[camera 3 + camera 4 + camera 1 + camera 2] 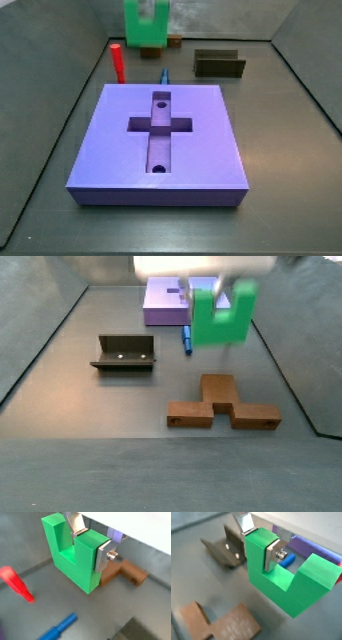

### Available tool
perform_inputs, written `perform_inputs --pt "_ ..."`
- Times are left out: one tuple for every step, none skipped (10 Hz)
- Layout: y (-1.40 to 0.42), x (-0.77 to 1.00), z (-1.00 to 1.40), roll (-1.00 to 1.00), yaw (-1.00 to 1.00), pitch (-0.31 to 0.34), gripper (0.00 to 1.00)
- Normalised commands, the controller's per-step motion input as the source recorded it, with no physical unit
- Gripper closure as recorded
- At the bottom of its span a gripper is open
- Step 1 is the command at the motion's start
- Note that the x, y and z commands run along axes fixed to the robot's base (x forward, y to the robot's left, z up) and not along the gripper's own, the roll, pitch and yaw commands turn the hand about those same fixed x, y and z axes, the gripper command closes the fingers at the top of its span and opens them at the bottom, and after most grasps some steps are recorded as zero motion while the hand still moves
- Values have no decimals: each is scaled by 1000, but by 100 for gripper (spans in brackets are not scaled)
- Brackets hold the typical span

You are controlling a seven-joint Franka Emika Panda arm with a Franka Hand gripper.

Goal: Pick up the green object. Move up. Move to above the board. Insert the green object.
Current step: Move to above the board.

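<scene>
Gripper (90, 543) fingers clenched on green object (72, 556), lifted off floor (pick done); next: carry above board (160, 135).

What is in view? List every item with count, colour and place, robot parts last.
bright green plastic-looking U-shaped block: one, green, held off the floor, one prong clamped.
large purple-blue slab board with cross-shaped recess: one, purple-blue, on the floor, apart from the green block.
slim red cylinder: one, red, upright beside the board's far edge.
blue cylindrical peg: one, blue, lying on the floor near the board.
brown T-shaped wooden-looking piece: one, brown, flat on the floor.
dark olive U-shaped block: one, dark olive, on the floor beyond the board.
pincer: one, silver fingers with dark pads, shut on a prong of the green block, above the floor.
</scene>
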Motion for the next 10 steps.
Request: perform_inputs --pt "-2 -51 1400 21 8 18 100" --pt "-8 -31 1400 27 7 -1 100" --pt "0 32 1400 10 4 59 100" --pt "-1 27 939 12 3 79 100" --pt "-5 45 369 8 5 69 100" --pt "0 57 222 5 3 60 100" --pt "3 36 167 3 0 72 100" --pt "-1400 94 204 56 -406 86 100" --pt "-1400 90 181 69 -365 61 100" --pt "-1400 90 188 44 -176 51 100"
